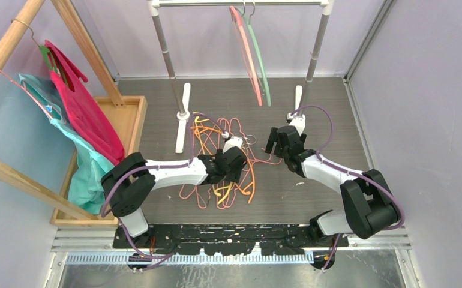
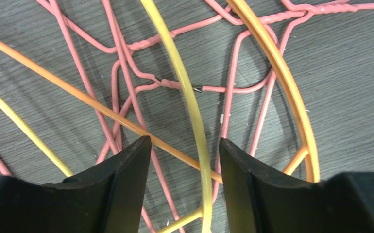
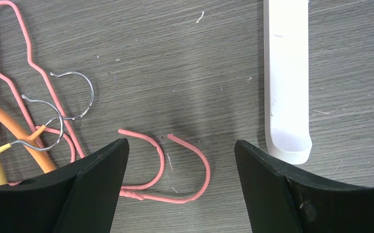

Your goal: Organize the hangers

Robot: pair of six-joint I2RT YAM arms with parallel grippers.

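A tangled pile of hangers (image 1: 228, 162) lies mid-floor: pink wire ones, orange and yellow ones. A pink hanger (image 1: 246, 57) and a grey-green hanger (image 1: 261, 60) hang on the white rail. My left gripper (image 2: 184, 145) is open low over the pile, its jaws either side of a yellow hanger bar (image 2: 190, 102) and an orange bar (image 2: 78, 94). My right gripper (image 3: 181, 145) is open and empty above two pink wire hooks (image 3: 175, 160) at the pile's right edge. Two metal hooks (image 3: 73, 97) lie to their left.
The white rack (image 1: 240, 3) stands at the back on two poles with white feet (image 3: 287, 77). A wooden frame (image 1: 12, 42) on the left holds magenta (image 1: 84, 114) and teal (image 1: 87, 174) garments over a wooden tray (image 1: 129, 120).
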